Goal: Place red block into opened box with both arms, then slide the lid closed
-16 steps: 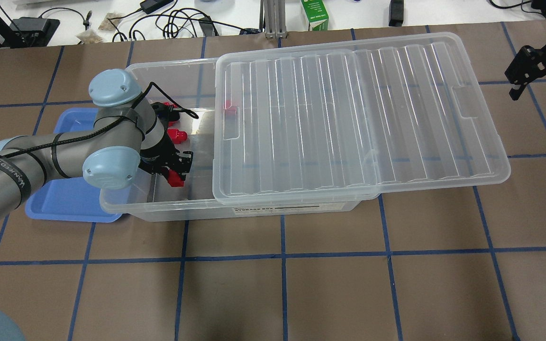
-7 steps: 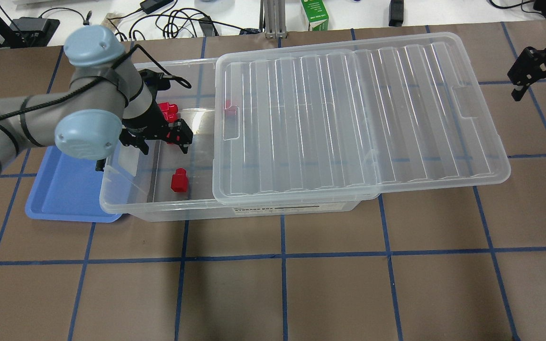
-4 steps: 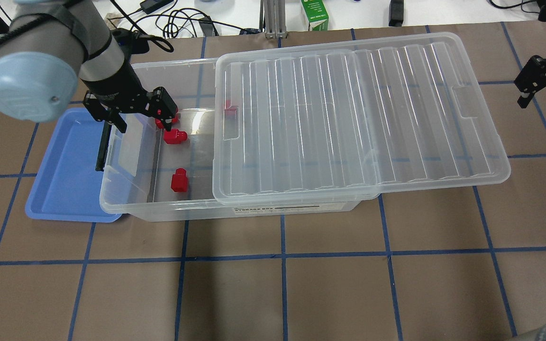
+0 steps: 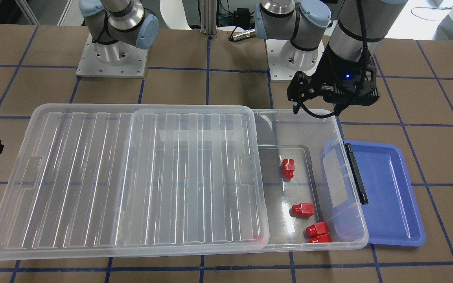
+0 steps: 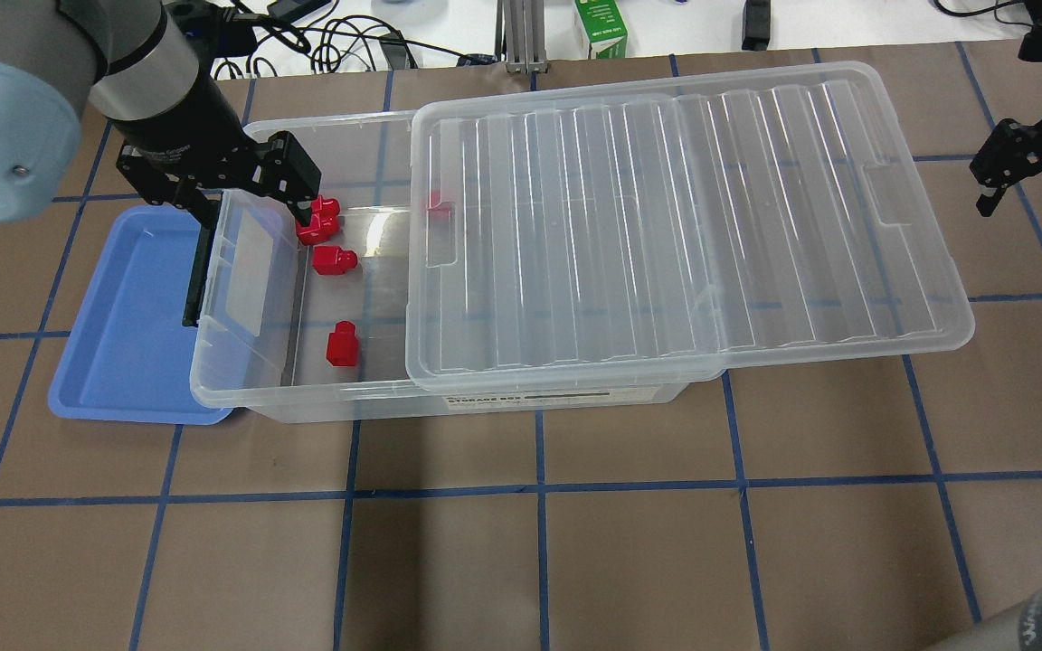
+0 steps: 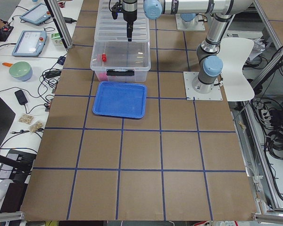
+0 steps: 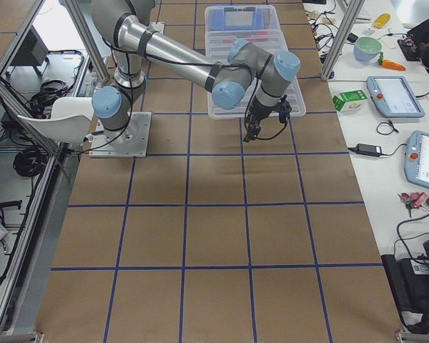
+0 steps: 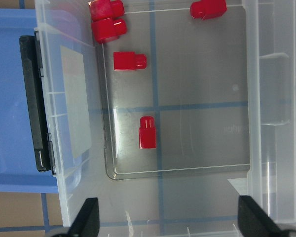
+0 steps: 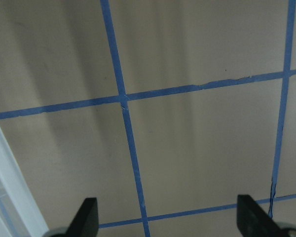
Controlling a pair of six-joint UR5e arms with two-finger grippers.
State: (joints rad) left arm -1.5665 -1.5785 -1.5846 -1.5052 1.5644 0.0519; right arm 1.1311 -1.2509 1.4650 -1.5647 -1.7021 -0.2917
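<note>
The clear box (image 5: 304, 398) holds several red blocks in its uncovered left end. The nearest red block (image 5: 341, 344) lies alone on the floor, also in the front view (image 4: 288, 168) and below the left wrist camera (image 8: 147, 132). The ribbed lid (image 5: 666, 226) covers most of the box and overhangs its right end. My left gripper (image 5: 245, 194) hovers open and empty high above the nearest red block. My right gripper (image 5: 1032, 176) hangs open and empty over bare table beyond the lid's right end.
A blue tray (image 5: 123, 362) lies against the box's left end, beside the black bar (image 5: 198, 271). Cables and a green carton (image 5: 601, 32) sit past the table's far edge. In the right wrist view brown mat with blue tape lines (image 9: 130, 143) shows, with the clear lid's edge at left.
The left gripper let go of the red block on the box floor, then rose almost straight up. The right gripper shifted only slightly.
</note>
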